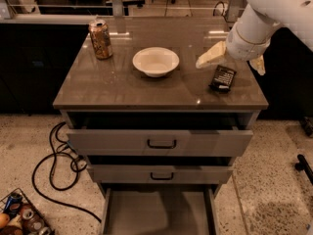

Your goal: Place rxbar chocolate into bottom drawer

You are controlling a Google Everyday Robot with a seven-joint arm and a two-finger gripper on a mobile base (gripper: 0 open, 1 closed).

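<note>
Camera view looks down on a grey cabinet top (122, 89), and the gripper (230, 67) hangs over its right side, the two cream fingers (209, 58) spread wide with nothing held between them. The rxbar chocolate (222, 78) lies flat on the top just under the claw, to the right of the white bowl (155, 61). A brown-gold can (100, 39) stands near the back left corner. Down at the foot the bottom drawer (156, 214) is pulled out, its bare grey floor showing; the two upper drawers (161, 142) stand partly open
</note>
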